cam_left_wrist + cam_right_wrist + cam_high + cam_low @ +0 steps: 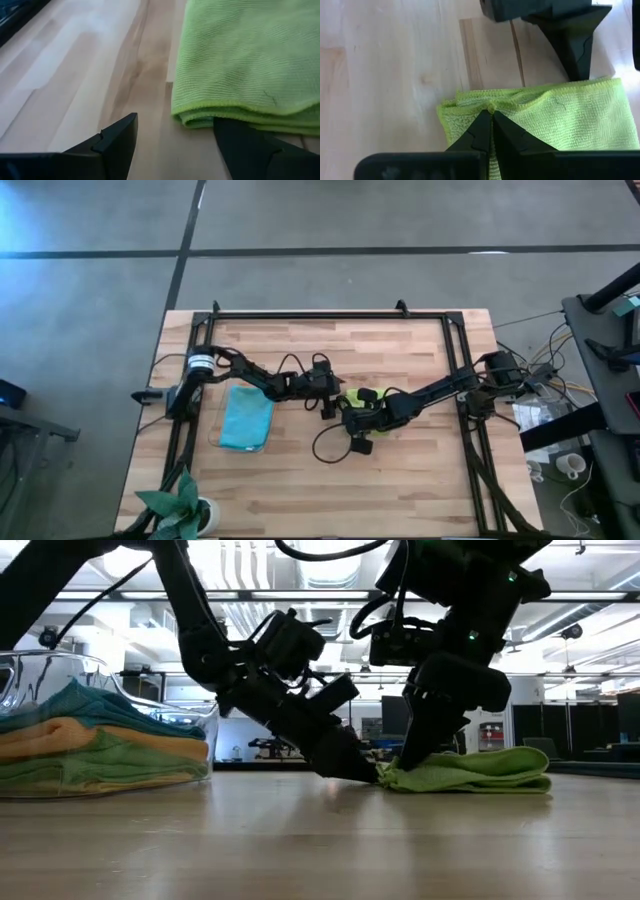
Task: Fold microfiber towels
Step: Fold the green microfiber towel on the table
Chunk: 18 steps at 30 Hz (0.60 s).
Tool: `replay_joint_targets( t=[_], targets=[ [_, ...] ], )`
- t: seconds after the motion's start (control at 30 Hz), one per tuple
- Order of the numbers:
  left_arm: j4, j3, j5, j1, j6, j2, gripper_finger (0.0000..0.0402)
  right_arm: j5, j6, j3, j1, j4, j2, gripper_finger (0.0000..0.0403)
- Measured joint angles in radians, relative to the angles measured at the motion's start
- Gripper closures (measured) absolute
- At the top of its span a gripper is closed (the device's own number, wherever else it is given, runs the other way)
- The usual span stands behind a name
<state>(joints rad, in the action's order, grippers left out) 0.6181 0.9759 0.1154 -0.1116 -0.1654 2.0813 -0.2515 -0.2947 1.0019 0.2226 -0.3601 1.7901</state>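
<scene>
A lime green microfiber towel (470, 770) lies folded in several layers near the table's middle (372, 402). My right gripper (492, 115) comes down steeply onto its left end and is shut on it (402, 766). My left gripper (175, 120) reaches in low from the table's left, open, with its tips at the table top. One of its fingers (576, 60) stands at the towel's edge, the other beside the towel over bare wood (120, 137). My right gripper pinches a bunched fold at the towel's left edge (490, 106) between its two fingertips, coming from above and slanting down. The towel puckers at the pinch and otherwise rests flat on the table. My left gripper has one finger (240, 142) at the towel's folded edge (200, 114); whether it touches, I cannot tell.
A clear container (205, 730) at the table's left holds stacked towels, blue on top (245, 420), orange and green below (90, 745). A potted plant (180, 505) stands at the near left corner. Black frame rails (330, 314) run along the table's edges. Bare wood lies toward the near edge.
</scene>
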Motion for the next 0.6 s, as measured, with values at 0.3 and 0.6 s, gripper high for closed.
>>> replay_joint_targets(
  t=[0.3,0.6],
  targets=[
    [-0.022,0.122,-0.026,0.01,-0.076,0.062,0.0155,-0.001,0.0,0.0,0.0,0.0,0.0,0.0394],
    [-0.191,0.148,-0.035,0.011,-0.155,0.023,0.0186,0.024,-0.016,0.0,0.006,-0.038,0.0,0.0394]
  ],
)
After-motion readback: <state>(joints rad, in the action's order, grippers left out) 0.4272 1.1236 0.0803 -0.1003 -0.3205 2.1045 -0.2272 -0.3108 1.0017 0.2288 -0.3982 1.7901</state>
